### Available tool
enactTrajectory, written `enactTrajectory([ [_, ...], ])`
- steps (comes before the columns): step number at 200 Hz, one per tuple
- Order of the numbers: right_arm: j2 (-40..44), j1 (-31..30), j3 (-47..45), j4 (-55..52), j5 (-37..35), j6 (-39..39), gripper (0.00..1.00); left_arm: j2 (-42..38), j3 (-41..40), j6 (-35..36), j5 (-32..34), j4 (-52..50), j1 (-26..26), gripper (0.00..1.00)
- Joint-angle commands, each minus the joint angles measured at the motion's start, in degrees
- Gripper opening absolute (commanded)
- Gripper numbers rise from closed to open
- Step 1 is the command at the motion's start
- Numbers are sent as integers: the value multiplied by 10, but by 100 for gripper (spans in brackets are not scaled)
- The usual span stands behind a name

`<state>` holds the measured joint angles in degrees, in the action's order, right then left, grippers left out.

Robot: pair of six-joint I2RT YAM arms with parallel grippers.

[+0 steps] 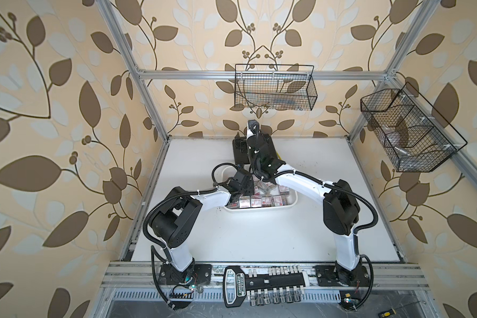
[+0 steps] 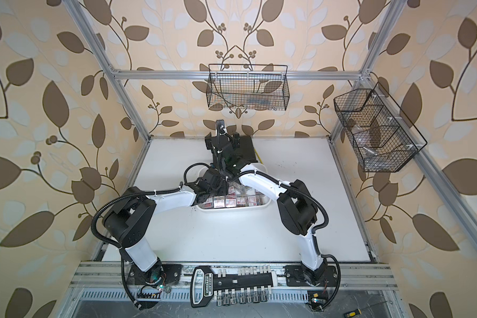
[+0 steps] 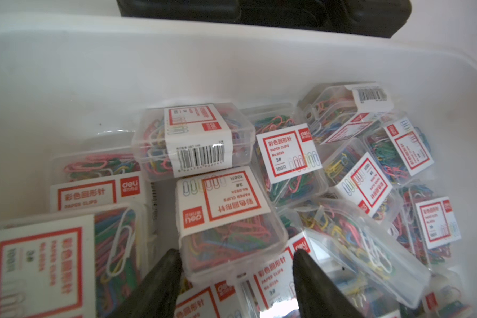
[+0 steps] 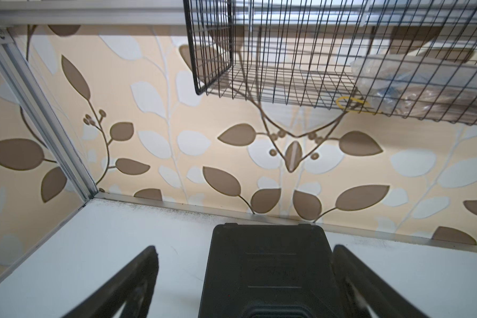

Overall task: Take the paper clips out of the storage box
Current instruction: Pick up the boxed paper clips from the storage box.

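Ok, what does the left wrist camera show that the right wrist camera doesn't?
Only the left wrist view: the small clear plastic boxes of multicoloured paper clips piled in the large shallow white plastic tray, with the left gripper straddling one box. Whether it grips that box is unclear.

Only the right wrist view: the open right gripper and the black wire basket in front of the leaf-patterned wall.

Both: the black hard case, which in the left wrist view is only a dark strip beyond the tray's rim.
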<state>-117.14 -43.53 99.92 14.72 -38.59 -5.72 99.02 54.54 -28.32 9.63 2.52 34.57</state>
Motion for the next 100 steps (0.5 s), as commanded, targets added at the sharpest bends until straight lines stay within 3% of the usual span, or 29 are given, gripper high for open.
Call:
enactTrajectory([
  [1, -10, 1, 21, -9, -8, 9, 98, 0, 19, -2, 48, -13, 5, 68],
  [56, 30, 1, -35, 34, -5, -1, 98, 40, 57, 3, 86, -23, 5, 69],
  [87, 37, 2, -38, 36, -4, -1, 98, 69, 78, 0, 96, -31, 6, 62],
  [100, 38, 3, -39, 35, -6, -2, 98, 76, 83, 0, 99, -36, 5, 55],
])
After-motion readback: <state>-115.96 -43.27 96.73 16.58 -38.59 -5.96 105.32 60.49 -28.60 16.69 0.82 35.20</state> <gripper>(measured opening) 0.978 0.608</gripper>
